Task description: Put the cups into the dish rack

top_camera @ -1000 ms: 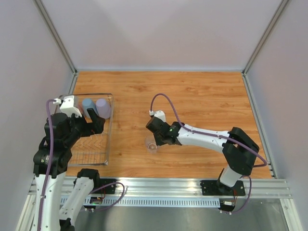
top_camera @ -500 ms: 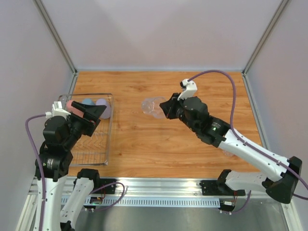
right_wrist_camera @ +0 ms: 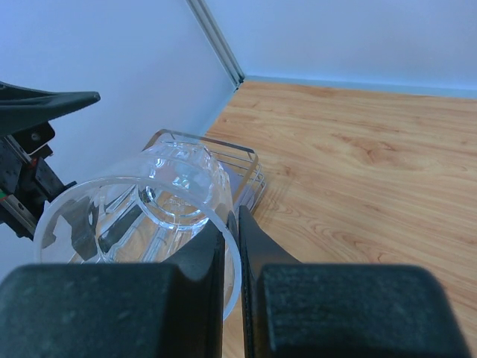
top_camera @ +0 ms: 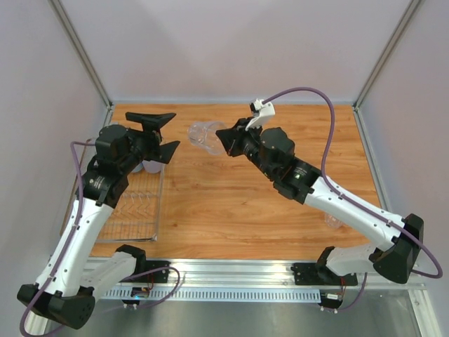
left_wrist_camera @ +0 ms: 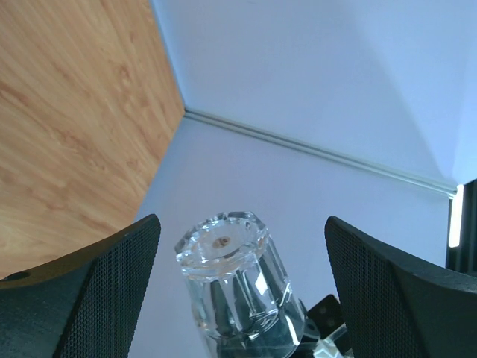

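My right gripper (top_camera: 226,139) is shut on the rim of a clear cup (top_camera: 203,135) and holds it on its side in the air, base toward the left arm. The pinched cup takes up the lower left of the right wrist view (right_wrist_camera: 160,212). My left gripper (top_camera: 168,132) is open and raised, its fingers spread just left of that cup. In the left wrist view the cup (left_wrist_camera: 235,287) sits between the open fingers (left_wrist_camera: 89,294) without touching them. The wire dish rack (top_camera: 137,210) lies below the left arm. A lavender cup (top_camera: 150,167) shows in it. A second clear cup (top_camera: 333,222) stands at the right.
The rack's far end also shows in the right wrist view (right_wrist_camera: 242,175). White walls close in the table on three sides. The left arm's body covers the back of the rack, so other cups there are mostly hidden.
The right arm carried the clear cup up and left toward the left arm. The left arm rose from over the rack and swung right, its open fingers now facing the cup.
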Controlling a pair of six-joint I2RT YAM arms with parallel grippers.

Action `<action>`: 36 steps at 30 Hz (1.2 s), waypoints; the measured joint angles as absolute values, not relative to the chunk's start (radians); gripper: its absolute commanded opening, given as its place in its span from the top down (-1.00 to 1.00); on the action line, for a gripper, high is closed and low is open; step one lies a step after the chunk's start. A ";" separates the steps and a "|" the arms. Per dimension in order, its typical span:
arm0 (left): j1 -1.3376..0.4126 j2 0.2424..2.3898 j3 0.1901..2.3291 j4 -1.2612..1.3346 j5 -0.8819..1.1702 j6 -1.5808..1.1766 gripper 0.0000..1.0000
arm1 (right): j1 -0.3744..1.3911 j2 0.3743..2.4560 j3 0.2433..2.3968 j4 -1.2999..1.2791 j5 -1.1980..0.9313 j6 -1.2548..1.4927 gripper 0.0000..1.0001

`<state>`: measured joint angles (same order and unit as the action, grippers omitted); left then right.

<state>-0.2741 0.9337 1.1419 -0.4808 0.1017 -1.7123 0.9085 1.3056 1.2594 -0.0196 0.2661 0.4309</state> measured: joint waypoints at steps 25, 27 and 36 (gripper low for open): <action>-0.380 1.052 1.221 -0.347 0.140 -1.794 -0.92 | 0.908 1.421 1.368 0.136 0.144 0.398 0.99; -0.381 1.062 1.221 -0.326 0.152 -1.806 -0.81 | 0.908 1.428 1.368 0.142 0.135 0.395 0.99; -0.380 1.082 1.221 -0.286 0.173 -1.839 0.13 | 0.905 1.441 1.369 0.180 0.128 0.377 0.99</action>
